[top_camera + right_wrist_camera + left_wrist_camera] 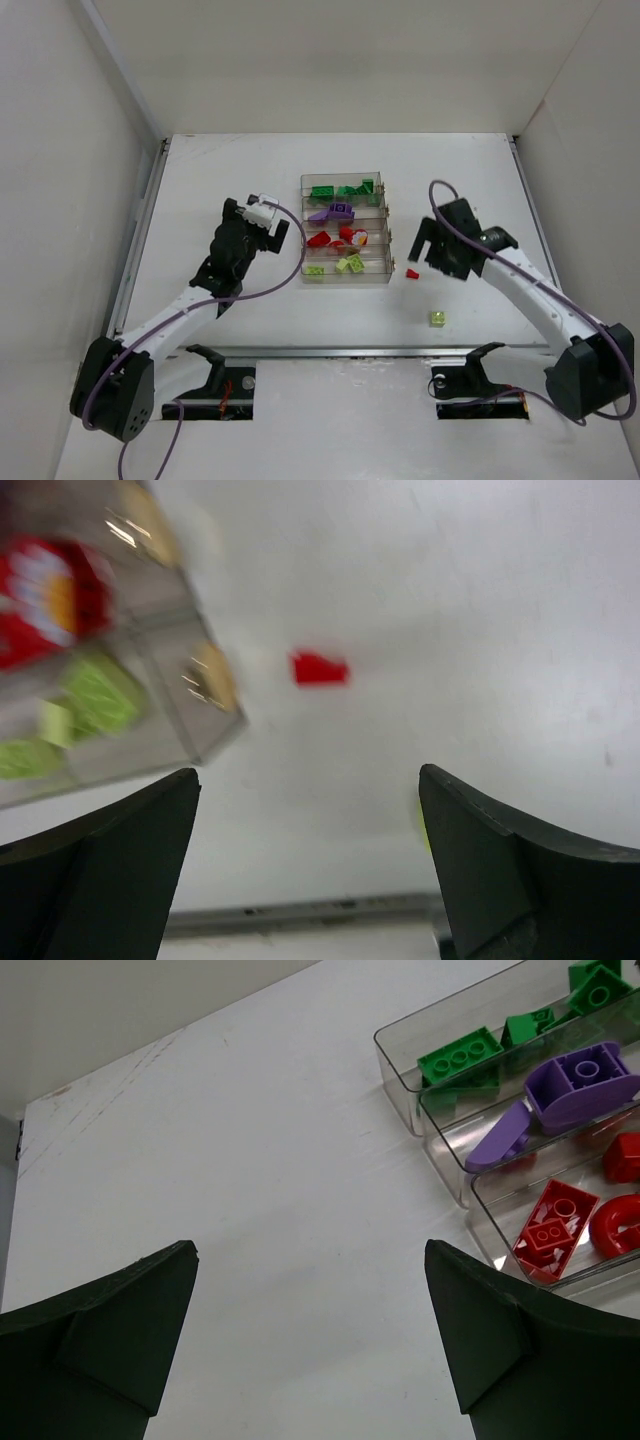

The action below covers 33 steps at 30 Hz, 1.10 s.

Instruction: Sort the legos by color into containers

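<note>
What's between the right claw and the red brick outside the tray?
Only bare table lies between the right gripper and the red brick; the right wrist view shows it.

Left end effector (310, 1250) spread wide — right end effector (310, 772) likewise, empty.

A clear, slightly smoky plastic rectangular tray (344, 175) lies flat, divided into four long narrow compartments in parallel rows. The farthest row holds dark green bricks (345, 190). The next holds purple pieces (333, 212), one a rounded plate leaning on the divider. The third holds red bricks (335, 238) and the nearest lime yellow-green bricks (347, 265). Outside, a tiny loose red brick (412, 272) lies just beside the tray's near right corner. A loose lime yellow-green cube (437, 318) rests well apart, nearer still.
</note>
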Motion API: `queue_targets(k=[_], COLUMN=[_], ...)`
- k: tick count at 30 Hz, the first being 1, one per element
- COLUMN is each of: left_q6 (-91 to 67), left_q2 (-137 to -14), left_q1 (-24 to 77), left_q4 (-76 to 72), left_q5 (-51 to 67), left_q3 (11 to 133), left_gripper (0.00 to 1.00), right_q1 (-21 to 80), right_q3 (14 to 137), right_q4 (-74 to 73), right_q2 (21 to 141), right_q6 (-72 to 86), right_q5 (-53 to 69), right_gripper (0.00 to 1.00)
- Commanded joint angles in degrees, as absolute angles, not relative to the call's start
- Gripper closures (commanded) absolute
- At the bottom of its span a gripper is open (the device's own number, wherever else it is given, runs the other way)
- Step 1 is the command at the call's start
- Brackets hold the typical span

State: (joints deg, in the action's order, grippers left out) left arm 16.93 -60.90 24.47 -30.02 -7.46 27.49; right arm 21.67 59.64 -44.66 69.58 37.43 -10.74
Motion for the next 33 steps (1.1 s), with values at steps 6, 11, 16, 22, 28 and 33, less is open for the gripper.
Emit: queue_targets(k=[6,11,16,22,28,33], left_q6=[15.64,15.64,15.64,15.64,15.64,15.64], left_q2=[-57.57,-55.9,-55.9,-54.84,-54.32,-54.32], left_q1=[26.81,26.81,26.81,26.81,26.81,26.81], left_q4=[-34.37,-34.37,-34.37,-35.86,-35.86,-35.86], left_q5=[-5.54,-5.54,-6.15,-5.63,-6.15,-6.15], left_q3=[26.89,26.89,26.89,25.66,24.61,24.61], left_gripper=[0.05,0.05,0.05,0.05,0.05,0.05], right_q1=[22.32,22.32,22.32,23.2,27.5,29.35], right_q3=[42.28,40.52,39.47,40.69,41.31,40.69], right_q4=[-49.56,-50.19,-47.64,-45.44,-45.44,-46.05], right_q2=[64.78,64.78,68.19,73.82,74.53,77.26], right_q6=[49.39,50.62,50.62,50.1,51.15,51.15], right_q5=[-4.66,-4.66,-5.36,-6.06,-5.63,-4.58], right_gripper=[0.09,0.1,0.08,0.15,0.24,0.19])
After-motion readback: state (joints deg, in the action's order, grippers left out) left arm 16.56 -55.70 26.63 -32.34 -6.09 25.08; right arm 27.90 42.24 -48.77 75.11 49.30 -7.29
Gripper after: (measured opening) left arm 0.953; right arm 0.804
